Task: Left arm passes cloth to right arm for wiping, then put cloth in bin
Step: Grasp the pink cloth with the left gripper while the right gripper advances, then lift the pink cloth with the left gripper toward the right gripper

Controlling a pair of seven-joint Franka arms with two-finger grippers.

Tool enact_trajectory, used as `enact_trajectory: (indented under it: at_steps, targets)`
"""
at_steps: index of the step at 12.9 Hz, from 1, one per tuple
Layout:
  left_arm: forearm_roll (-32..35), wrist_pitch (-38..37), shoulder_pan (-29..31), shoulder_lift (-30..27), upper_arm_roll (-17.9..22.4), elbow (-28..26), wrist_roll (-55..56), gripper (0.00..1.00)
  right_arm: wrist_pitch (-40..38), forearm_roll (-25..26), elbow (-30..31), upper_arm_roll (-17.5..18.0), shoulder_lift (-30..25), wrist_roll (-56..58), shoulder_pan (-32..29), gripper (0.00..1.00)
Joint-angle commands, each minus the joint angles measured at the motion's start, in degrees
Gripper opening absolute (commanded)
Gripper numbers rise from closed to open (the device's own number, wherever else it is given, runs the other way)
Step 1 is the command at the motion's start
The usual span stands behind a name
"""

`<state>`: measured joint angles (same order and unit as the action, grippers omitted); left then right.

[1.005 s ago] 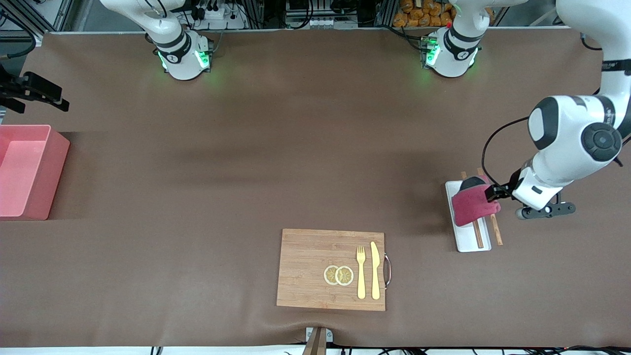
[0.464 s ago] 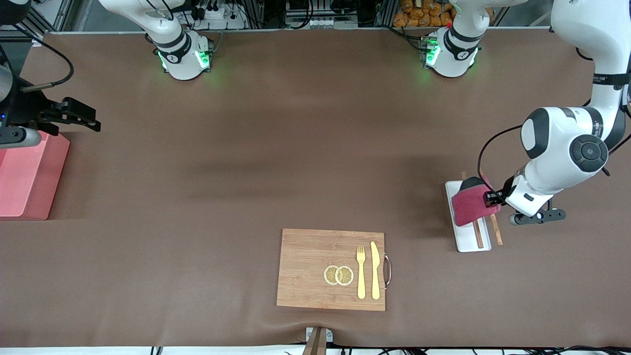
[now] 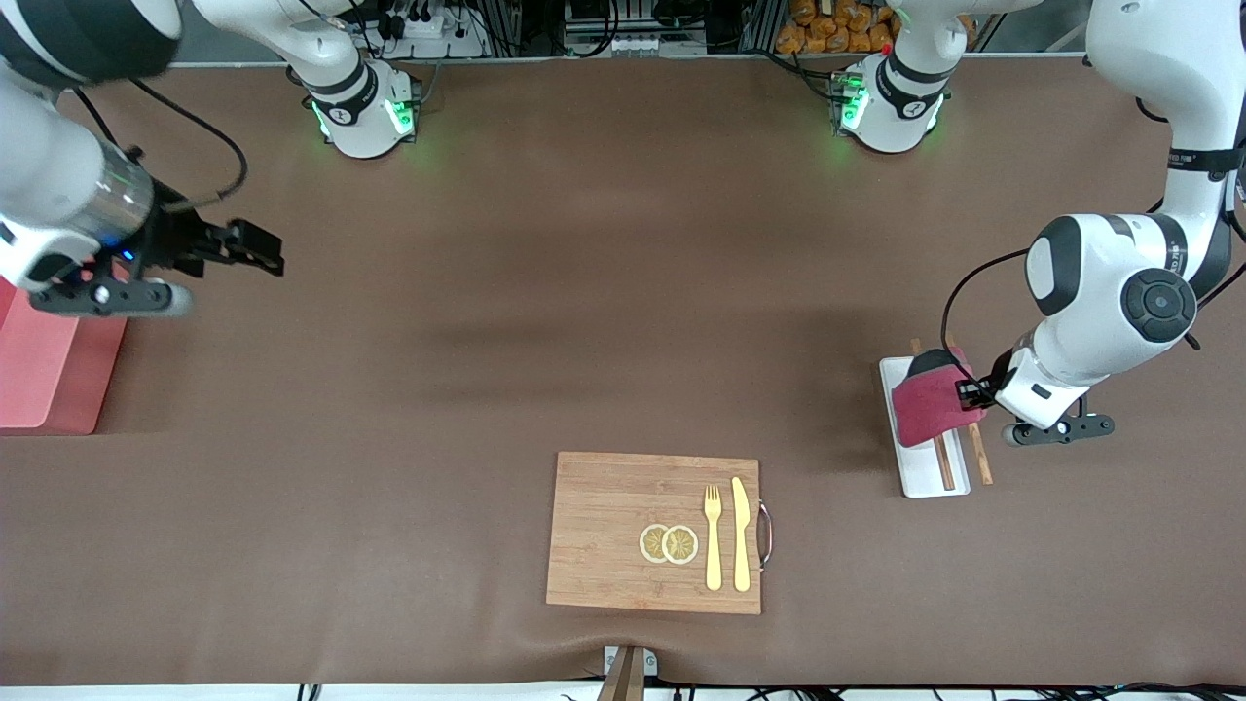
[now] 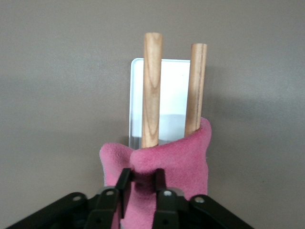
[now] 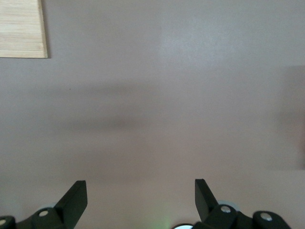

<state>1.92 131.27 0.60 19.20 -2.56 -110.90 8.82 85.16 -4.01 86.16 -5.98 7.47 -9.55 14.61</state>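
The brown table (image 3: 584,321) filled the view. The bin (image 3: 44,365), a pink box, stood at the edge at the right arm's end, partly covered by that arm. A wooden cutting board (image 3: 654,533) lay by the edge nearest the front camera, about midway along it, with two lemon slices (image 3: 669,543), a yellow fork (image 3: 714,537) and a yellow knife (image 3: 741,534) on it.

Toward the left arm's end lay a white tray (image 3: 920,469) with two wooden sticks (image 4: 151,90) on it. The cloth (image 3: 928,404), crimson-pink with a black patch at the end farther from the front camera, hung over the tray and the sticks.

The left gripper (image 4: 143,188) was over the tray's edge, its fingers (image 4: 159,183) closing on a fold of the cloth. The right gripper (image 3: 255,248) hung in the air over bare table beside the bin, near the right arm's end, with its fingers (image 5: 74,200) spread wide and nothing between them; the right wrist view showed only brown table and a corner of the cutting board.
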Motion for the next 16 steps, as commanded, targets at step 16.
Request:
enact_trajectory:
  at_steps: [16]
  targets:
    - [-4.64, -2.78, -1.47, -3.39, -22.90, 8.84, 31.02, 0.00, 1.85, -11.19, -0.82, -0.43, 4.30, -12.14, 0.51, 1.00]
